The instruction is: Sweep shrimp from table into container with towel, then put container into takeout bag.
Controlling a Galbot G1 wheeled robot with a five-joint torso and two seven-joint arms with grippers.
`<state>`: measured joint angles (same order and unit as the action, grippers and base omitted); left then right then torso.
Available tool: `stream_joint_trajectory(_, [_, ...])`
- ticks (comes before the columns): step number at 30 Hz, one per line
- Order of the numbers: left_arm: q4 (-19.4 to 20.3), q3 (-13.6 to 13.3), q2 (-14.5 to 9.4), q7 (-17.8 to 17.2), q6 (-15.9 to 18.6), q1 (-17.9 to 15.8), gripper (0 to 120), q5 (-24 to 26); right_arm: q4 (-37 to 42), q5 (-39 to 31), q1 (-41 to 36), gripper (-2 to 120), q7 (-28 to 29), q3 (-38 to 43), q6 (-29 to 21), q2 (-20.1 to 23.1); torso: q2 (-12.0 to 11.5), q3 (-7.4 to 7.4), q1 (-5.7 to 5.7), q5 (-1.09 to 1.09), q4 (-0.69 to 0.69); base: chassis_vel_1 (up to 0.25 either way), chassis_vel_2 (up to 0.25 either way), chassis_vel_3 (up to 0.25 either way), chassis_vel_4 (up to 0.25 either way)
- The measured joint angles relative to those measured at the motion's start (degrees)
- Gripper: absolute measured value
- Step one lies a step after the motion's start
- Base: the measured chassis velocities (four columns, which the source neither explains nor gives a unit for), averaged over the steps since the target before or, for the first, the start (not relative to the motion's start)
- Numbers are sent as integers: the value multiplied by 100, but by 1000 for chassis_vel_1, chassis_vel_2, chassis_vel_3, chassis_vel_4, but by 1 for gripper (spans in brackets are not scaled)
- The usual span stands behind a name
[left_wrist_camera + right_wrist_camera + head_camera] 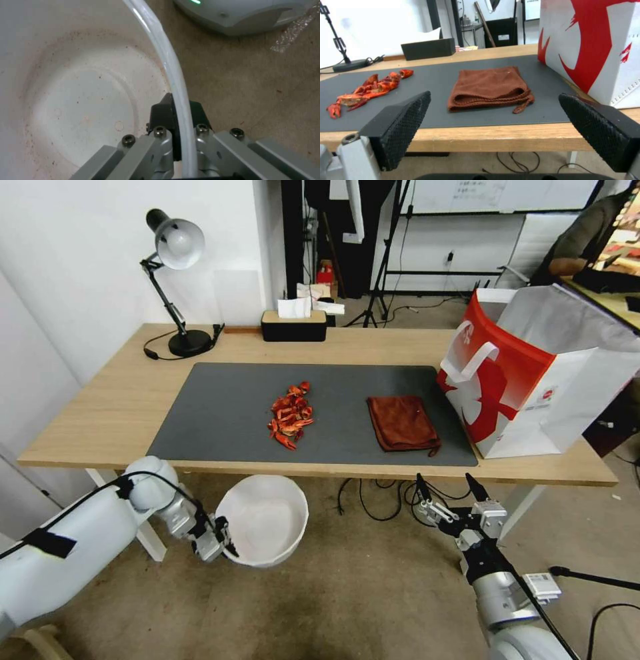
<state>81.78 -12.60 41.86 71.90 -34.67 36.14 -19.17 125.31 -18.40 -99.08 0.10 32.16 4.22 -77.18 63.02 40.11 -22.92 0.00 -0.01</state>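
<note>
Left gripper below the table's near edge, toward its left end, clamped on the bowl's rim: one pad inside the wall, one outside, rim pinched between them, plain in the left wrist view. Bowl held off the floor, mouth up, nothing in it but faint reddish specks, just under the near edge and in front of the shrimp.

Right gripper below the near edge toward the right end, fingers spread wide apart, holding nothing, aimed at the towel. Towel folded on the grey mat, right of centre, close to the mat's near edge, straight beyond the open gap between the pads, well apart from them.

Shrimp heaped mid-mat, left of the towel, apart from it. Bag upright at the table's right end, its corner on the mat's right edge, just beside the towel. Tissue box and lamp along the far edge.
</note>
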Motion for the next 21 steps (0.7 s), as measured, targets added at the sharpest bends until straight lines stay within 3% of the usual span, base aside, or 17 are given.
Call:
stream_joint_trajectory(6, [-1,-14,12,-64,60,-81,0,-13,-50,-286,163,98,6,-81,9,110,0,0,0,0,1,0,0,0,0])
stream_joint_trajectory(21, [430,-49,28,6,279,-122,0,-402,-371,-1273,968,100,267,-403,24,775,0,0,0,0,0,0,0,0,0])
